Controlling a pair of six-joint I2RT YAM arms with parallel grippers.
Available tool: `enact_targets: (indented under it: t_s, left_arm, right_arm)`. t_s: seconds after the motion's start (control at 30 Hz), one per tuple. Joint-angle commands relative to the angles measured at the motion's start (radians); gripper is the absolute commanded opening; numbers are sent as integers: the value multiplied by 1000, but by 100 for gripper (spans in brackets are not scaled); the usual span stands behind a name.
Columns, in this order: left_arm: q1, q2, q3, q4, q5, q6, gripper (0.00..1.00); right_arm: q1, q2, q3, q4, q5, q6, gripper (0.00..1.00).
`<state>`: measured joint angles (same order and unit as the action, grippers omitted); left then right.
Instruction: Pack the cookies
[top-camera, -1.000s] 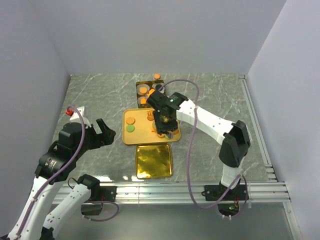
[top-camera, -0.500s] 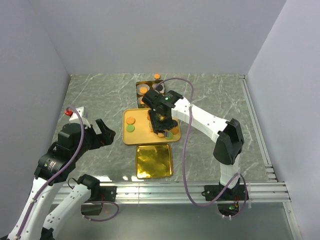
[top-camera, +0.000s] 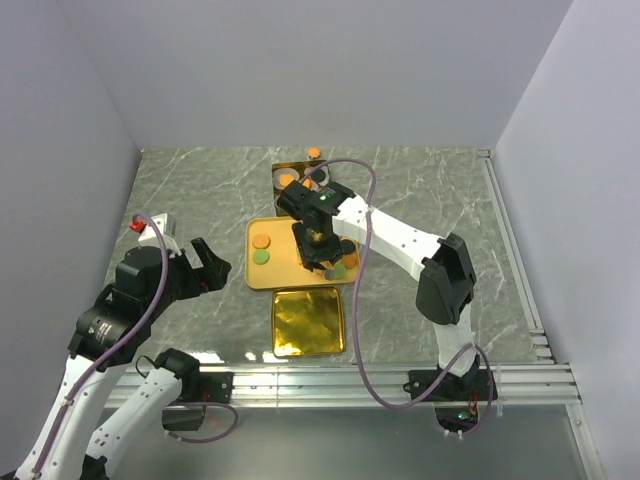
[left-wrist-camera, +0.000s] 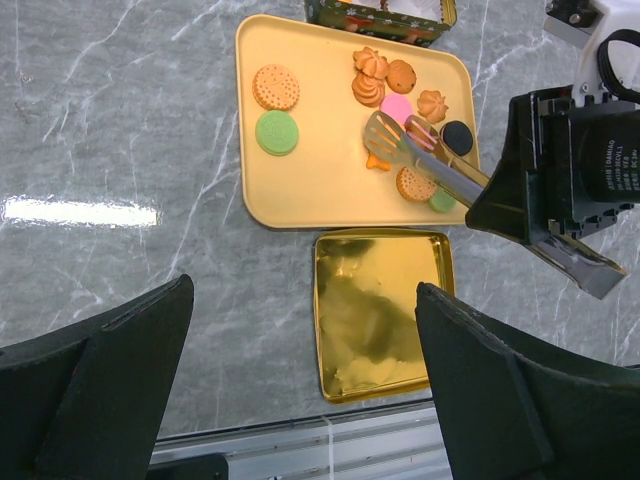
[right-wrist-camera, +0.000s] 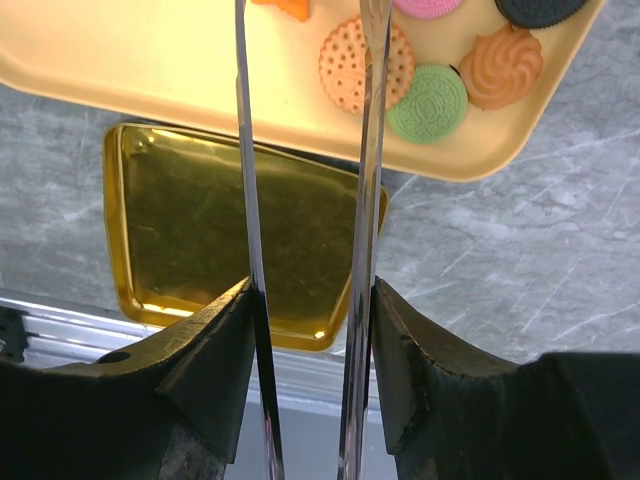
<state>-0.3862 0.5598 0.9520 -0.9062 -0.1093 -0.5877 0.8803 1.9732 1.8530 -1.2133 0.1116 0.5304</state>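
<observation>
Several cookies lie on the yellow tray (top-camera: 275, 268): a tan disc (left-wrist-camera: 276, 87), a green disc (left-wrist-camera: 277, 132), a pink one (left-wrist-camera: 398, 108), a black one (left-wrist-camera: 457, 135) and orange shaped ones. My right gripper (top-camera: 322, 242) holds metal tongs (left-wrist-camera: 420, 162), whose tips hover over the tray's right half by a small orange cookie (left-wrist-camera: 377, 160). In the right wrist view the tong blades (right-wrist-camera: 250, 200) stand apart, their tips cut off at the top edge, with a tan dotted cookie (right-wrist-camera: 345, 65) and a green one (right-wrist-camera: 428, 103) below. My left gripper (top-camera: 205, 268) is open and empty, left of the tray.
A gold tin lid (top-camera: 308, 322) lies upside down just in front of the tray. A tin (top-camera: 290, 180) with paper cups and cookies stands behind the tray. One orange cookie (top-camera: 314, 153) lies behind the tin. A red-tipped object (top-camera: 139, 224) is at the far left.
My right arm has moved slightly left, keeping the tongs over the tray's right half. The left arm has not moved.
</observation>
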Motion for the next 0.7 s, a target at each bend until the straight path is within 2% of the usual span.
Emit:
enact_targets:
  t_s: [0.0, 0.2, 0.4, 0.67]
  left_arm:
    - [4, -6, 1, 17, 5, 8, 99]
    - [4, -5, 1, 16, 5, 8, 99]
    - [4, -4, 1, 18, 7, 8, 99]
    - [4, 2, 1, 20, 7, 9, 100]
  right_arm:
    - [13, 15, 60, -18, 10, -7, 54]
    - [14, 26, 72, -23, 10, -9, 51]
    - [14, 27, 83, -28, 10, -9, 39]
    - [14, 29, 202, -58, 20, -7, 36]
